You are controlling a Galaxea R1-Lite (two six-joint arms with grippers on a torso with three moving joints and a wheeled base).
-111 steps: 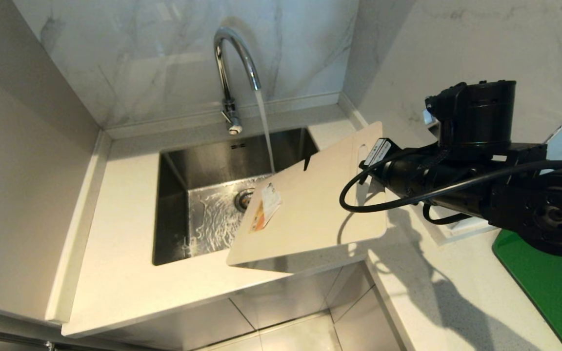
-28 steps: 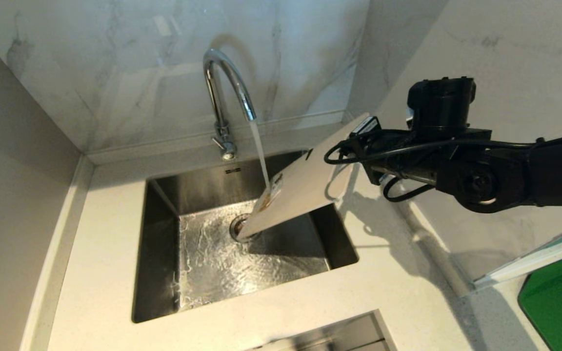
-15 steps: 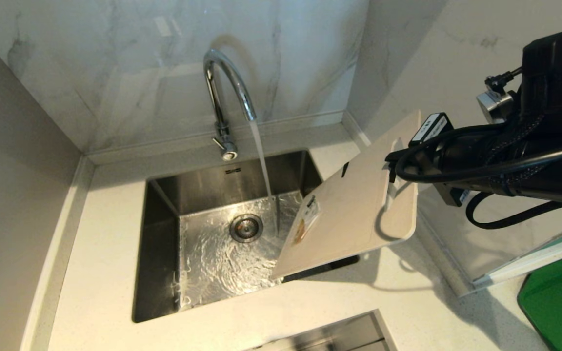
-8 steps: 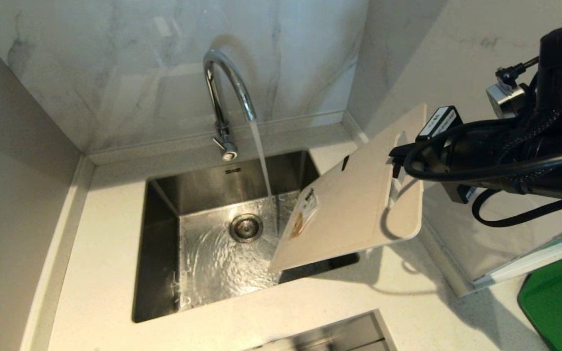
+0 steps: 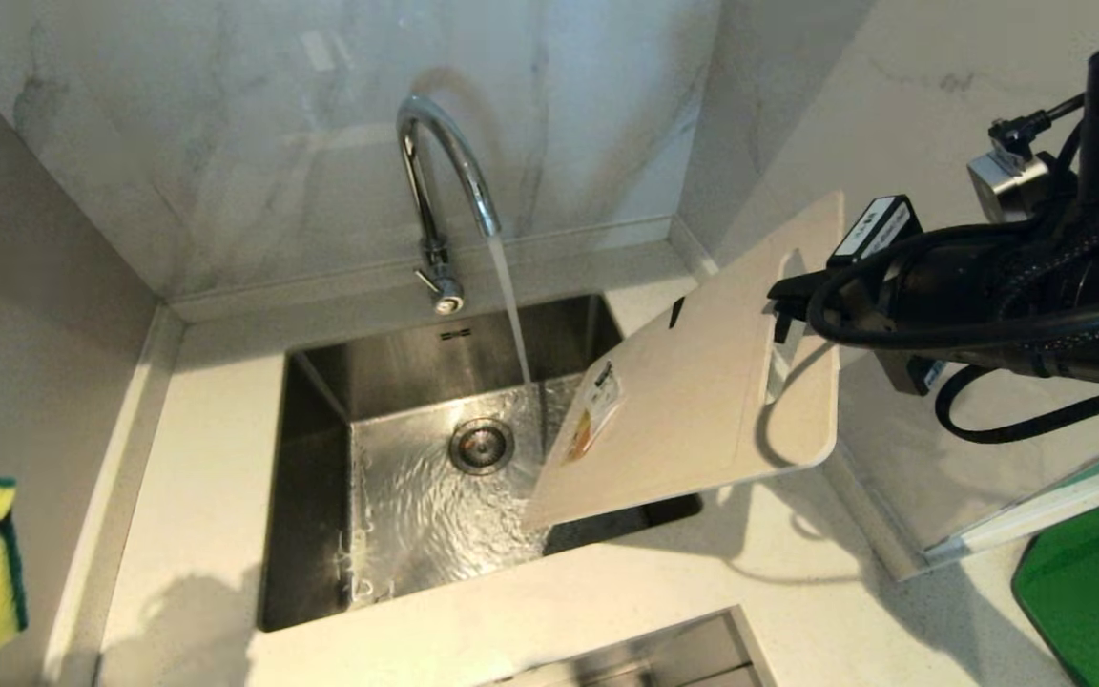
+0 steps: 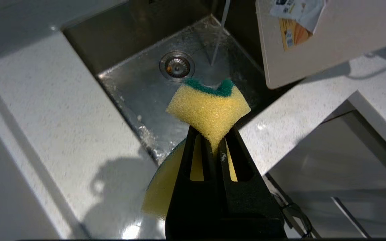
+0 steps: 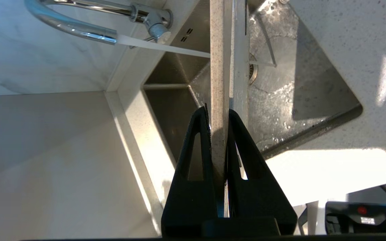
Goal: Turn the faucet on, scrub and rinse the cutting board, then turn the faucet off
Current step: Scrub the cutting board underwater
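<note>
Head view: right end effector (image 5: 783,320) clamps the tilted cutting board (image 5: 693,410) right of the running faucet (image 5: 440,181); left end effector (image 6: 217,142) pinches a sponge (image 6: 209,108).

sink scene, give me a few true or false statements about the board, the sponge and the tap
1. Water is running from the faucet into the sink. True.
2. The cutting board lies flat on the sink floor. False: the right pincer holds it tilted in the air over the sink's right side.
3. The left pincer is shut on a yellow-and-green sponge. True.
4. The sponge is pressed against the board. False: it is apart from the board, at the head view's far left edge.
5. The board carries a paper label near its lower end. True.
</note>
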